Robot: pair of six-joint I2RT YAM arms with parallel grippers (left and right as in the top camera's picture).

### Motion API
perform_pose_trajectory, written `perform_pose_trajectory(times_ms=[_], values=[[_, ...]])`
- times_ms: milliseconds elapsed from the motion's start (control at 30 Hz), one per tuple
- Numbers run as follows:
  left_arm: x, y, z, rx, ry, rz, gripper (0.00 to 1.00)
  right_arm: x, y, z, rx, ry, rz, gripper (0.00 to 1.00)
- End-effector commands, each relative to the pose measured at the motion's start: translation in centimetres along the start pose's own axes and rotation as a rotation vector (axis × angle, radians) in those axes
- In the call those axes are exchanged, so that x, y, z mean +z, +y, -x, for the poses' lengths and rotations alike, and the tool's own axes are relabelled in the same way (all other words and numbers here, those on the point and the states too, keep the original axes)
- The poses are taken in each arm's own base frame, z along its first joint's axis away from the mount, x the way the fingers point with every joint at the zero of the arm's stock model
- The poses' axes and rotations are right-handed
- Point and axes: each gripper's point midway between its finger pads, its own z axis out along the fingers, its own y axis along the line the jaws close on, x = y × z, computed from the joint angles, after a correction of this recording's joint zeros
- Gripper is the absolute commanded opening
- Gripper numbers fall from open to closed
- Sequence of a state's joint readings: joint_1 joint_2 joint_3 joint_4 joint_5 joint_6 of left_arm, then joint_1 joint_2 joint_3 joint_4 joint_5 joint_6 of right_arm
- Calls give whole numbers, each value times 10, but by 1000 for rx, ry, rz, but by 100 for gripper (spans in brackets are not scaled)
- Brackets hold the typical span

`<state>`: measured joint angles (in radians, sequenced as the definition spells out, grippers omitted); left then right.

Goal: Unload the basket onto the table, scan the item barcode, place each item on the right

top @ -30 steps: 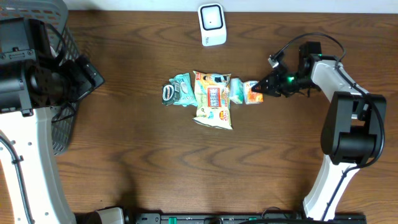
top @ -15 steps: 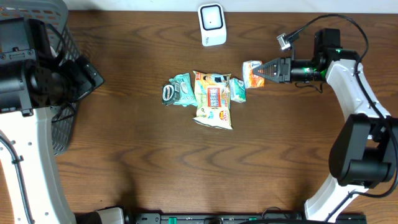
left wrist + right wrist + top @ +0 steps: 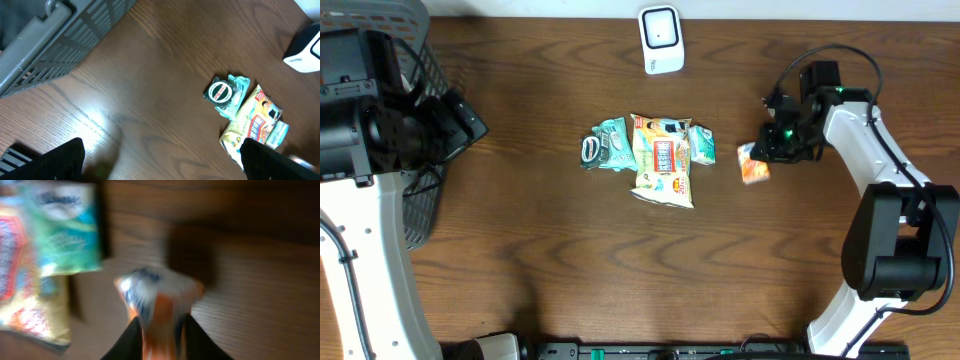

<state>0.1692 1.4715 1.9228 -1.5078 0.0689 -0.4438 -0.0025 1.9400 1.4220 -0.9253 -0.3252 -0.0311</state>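
While the dark, wood-grained table (image 3: 570, 260) fills nearly the whole overhead view, only a pale strip of the room shows past its far edge. At the far edge stands the white scanner (image 3: 661, 40), face up.

Mid-table there's a tight little cluster: a round black item beside a green packet (image 3: 607, 145), a yellow snack bag (image 3: 662, 160) touching it, and a teal tissue pack (image 3: 701, 145) tucked against the bag's right side.

Off to the right and apart from that cluster is the orange packet (image 3: 753, 164), right at the tip of the right gripper (image 3: 767, 148). The wrist view is badly blurred. The packet sits between the two fingers (image 3: 125, 342), but I can't tell whether they're pinching it or have let go.

At the left edge there's a grey slatted basket (image 3: 415, 30), mostly covered by the left arm, so I can't tell what's inside. The left gripper (image 3: 160, 165) is spread wide over bare wood, with nothing in it.
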Motion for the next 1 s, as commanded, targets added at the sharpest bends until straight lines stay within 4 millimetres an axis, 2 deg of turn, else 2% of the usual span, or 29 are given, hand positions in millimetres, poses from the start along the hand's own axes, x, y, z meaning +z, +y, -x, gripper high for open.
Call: perform_pose_trajectory(times_ms=[0,67,100,233,367,467,567,700,767,867,967], values=[[-2,2,2,5,-9,5,98,1,-18,-2,22,-2,-117,27],[-2,2,2,5,-9,5,98,0,-18,0,21,-9,-116,40],[-2,2,2,5,-9,5,98,1,-17,0,21,-10,-109,43],[-2,2,2,5,-9,5,98,2,-10,-2,6,-1,-87,43],[-2,2,2,5,-8,5,98,6,8,-5,-72,16,-47,40],[-2,2,2,5,-9,5,98,11,18,-12,-143,48,-89,40],[-2,2,2,5,-9,5,98,13,9,-19,-168,83,-222,38],[-2,2,2,5,-8,5,98,13,-8,-26,-141,94,-405,43],[-2,2,2,5,-9,5,98,17,-12,-29,-141,93,-457,45],[-2,2,2,5,-9,5,98,30,-11,-35,-165,87,-471,55],[-2,2,2,5,-9,5,98,39,-20,-38,-173,68,-515,58]])
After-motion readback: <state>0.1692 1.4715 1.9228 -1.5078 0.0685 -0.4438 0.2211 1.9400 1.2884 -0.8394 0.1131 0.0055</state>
